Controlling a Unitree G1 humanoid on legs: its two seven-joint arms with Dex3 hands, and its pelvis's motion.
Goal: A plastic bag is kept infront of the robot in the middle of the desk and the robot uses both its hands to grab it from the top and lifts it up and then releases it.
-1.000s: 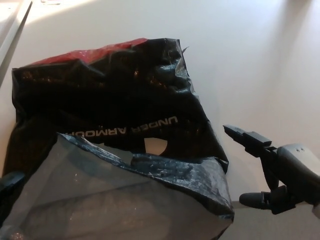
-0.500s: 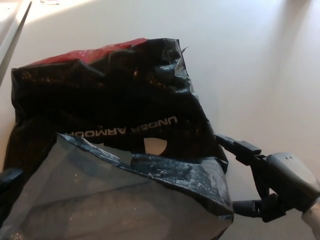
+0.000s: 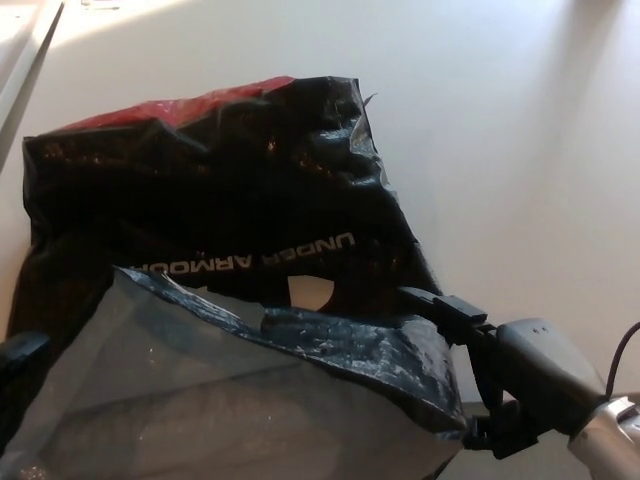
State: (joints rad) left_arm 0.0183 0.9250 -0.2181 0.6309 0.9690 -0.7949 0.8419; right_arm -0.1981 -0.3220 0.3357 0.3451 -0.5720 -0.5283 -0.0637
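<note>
Plastic bag (image 3: 230, 230) lying on desk (image 3: 520, 120). My right hand (image 3: 480, 385) spread at top edge; should pinch firmly. Left hand (image 3: 20, 355) barely visible, fingers unreadable.

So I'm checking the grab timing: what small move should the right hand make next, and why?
Probably close the right hand on the plastic bag. Its fingers are apart at the bag's right top edge, one finger lying against the plastic, nothing pinched yet. The left hand barely shows.

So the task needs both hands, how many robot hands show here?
2. The right hand is at the plastic bag's lower right edge; a dark sliver of the left hand shows at the picture's left edge, mostly hidden.
</note>
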